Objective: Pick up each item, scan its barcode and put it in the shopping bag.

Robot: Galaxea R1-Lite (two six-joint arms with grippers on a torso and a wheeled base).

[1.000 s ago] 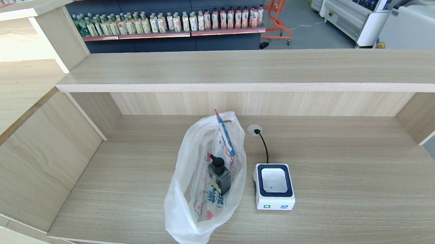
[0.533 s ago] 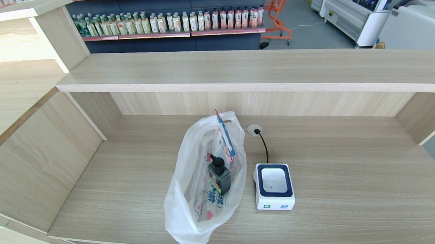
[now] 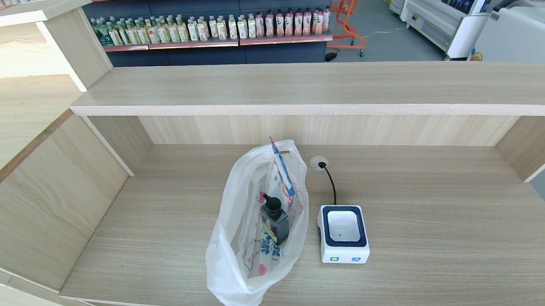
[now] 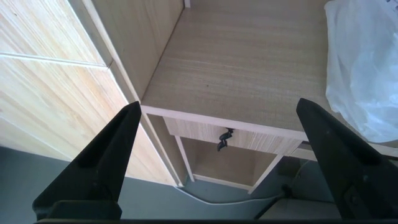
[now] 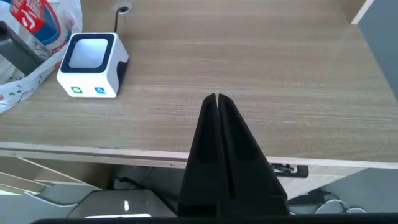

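Evidently nothing shifted lately: bottle (image 3: 274, 219) seen in shopping bag (image 3: 240, 264); left gripper (image 4: 217, 102) spread, right gripper (image 5: 216, 98) pressed closed; task judged done.

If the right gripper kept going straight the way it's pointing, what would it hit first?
Probably the bare counter top, beside the scanner rather than on it. The shut right gripper points at open wood, though depth is hard to judge.
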